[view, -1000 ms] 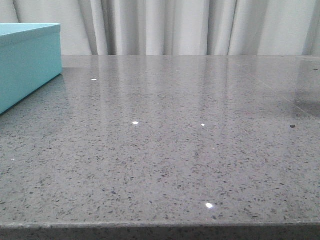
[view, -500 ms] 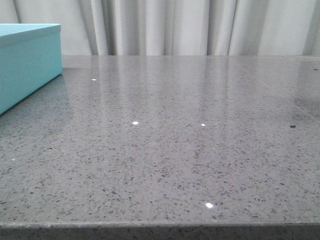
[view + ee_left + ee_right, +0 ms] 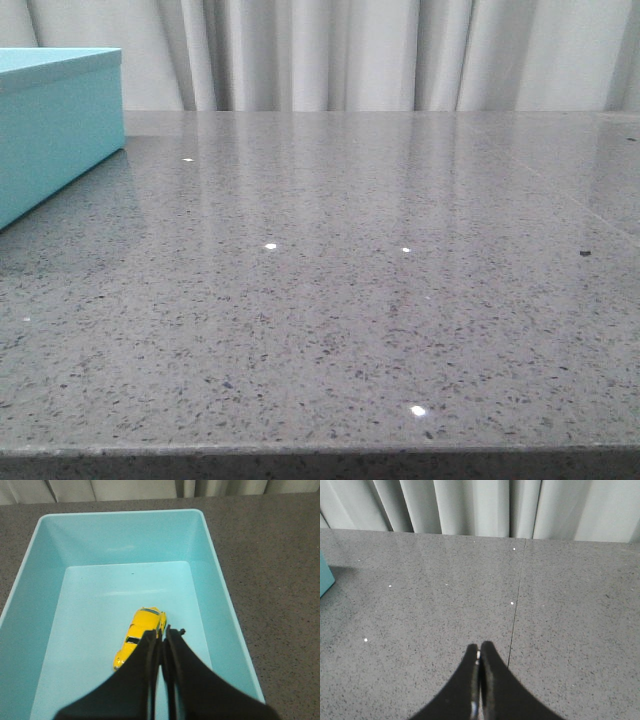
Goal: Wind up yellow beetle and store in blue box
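Glossy yellow beetle, smooth matt blue box, polished speckled stone table.

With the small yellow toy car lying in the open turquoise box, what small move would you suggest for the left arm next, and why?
Probably lift the left gripper straight up and clear. The small glossy yellow toy beetle already rests on the floor of the open turquoise-blue box, and the gripper's fingers look closed above it, holding nothing. The right gripper is shut over bare grey stone tabletop.

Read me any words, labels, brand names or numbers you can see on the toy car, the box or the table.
None can be read in any view.
yellow beetle: no lettering or number visible; details too small to tell.
blue box: plain walls and floor, no label.
grey speckled table: no markings, only bright glints.
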Robot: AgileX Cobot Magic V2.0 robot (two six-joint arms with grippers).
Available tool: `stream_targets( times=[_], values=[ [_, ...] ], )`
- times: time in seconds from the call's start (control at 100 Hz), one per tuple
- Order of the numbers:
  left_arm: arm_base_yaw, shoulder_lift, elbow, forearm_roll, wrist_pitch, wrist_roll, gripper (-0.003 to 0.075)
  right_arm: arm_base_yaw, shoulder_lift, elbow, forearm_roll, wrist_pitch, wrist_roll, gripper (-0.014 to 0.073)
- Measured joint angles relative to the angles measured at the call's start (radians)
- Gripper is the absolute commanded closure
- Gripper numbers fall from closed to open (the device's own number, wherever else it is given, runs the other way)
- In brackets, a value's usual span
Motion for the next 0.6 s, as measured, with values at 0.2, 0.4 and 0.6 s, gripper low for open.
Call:
stream_targets(
  times=[0.2,0.4,0.6],
  values=[
    [0.0,-0.216,0.175,-0.014,-0.05,0.002,0.0738,0.0,-0.171,0.19,-0.015,-0.08,0.0,0.0653],
    [0.0,-0.395,0.321,-0.034,-0.051,0.003,0.0738,0.0,-0.315,0.338,-0.021,-0.106,-0.001,0.0653],
    [0.0,-0.544,0.418,-0.075,-0.05,0.003,0.0738,0.0,-0.435,0.424,-0.026,-0.108,-0.001,0.0653]
  ],
)
